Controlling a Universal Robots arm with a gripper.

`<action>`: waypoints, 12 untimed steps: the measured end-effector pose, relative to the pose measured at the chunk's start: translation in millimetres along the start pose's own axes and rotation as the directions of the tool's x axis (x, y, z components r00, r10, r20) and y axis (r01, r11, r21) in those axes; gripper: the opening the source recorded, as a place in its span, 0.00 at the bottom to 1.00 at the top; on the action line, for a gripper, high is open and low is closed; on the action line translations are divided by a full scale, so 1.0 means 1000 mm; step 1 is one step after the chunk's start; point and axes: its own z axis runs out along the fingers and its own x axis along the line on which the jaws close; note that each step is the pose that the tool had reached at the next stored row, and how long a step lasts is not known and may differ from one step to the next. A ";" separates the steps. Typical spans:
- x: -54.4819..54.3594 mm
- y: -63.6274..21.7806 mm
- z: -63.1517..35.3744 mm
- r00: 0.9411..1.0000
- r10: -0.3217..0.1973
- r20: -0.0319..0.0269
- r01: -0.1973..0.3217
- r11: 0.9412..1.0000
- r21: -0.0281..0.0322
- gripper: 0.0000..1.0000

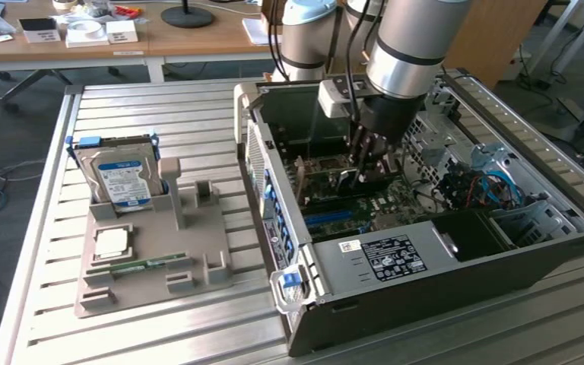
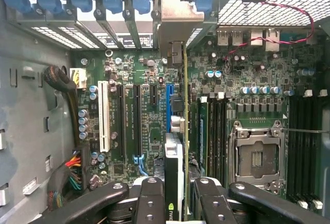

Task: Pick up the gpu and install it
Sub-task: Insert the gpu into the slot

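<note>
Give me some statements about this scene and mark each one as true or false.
1. The pincer grips the gpu inside the computer case. True.
2. The hard drive lies flat inside the case. False: it stands upright in the grey tray, outside the case.
3. The memory stick lies on the grey tray. True.
4. A side panel closes the case. False: the side is open and the motherboard shows.

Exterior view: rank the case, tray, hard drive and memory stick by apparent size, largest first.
1. case
2. tray
3. hard drive, standing on edge in the tray, its lower end hidden in the slot
4. memory stick, lying flat on the tray, clearly the smallest
</note>
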 end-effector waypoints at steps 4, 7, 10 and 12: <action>0.000 0.0002 0.0004 1.000 0.000 0.000 0.000 1.000 0.000 0.27; 0.000 0.0005 0.0015 1.000 0.000 0.000 0.000 1.000 0.000 0.27; 0.000 0.0009 0.0028 1.000 0.000 0.000 0.000 1.000 0.001 0.27; 0.000 0.0009 0.0028 1.000 0.000 0.000 0.000 1.000 0.001 0.27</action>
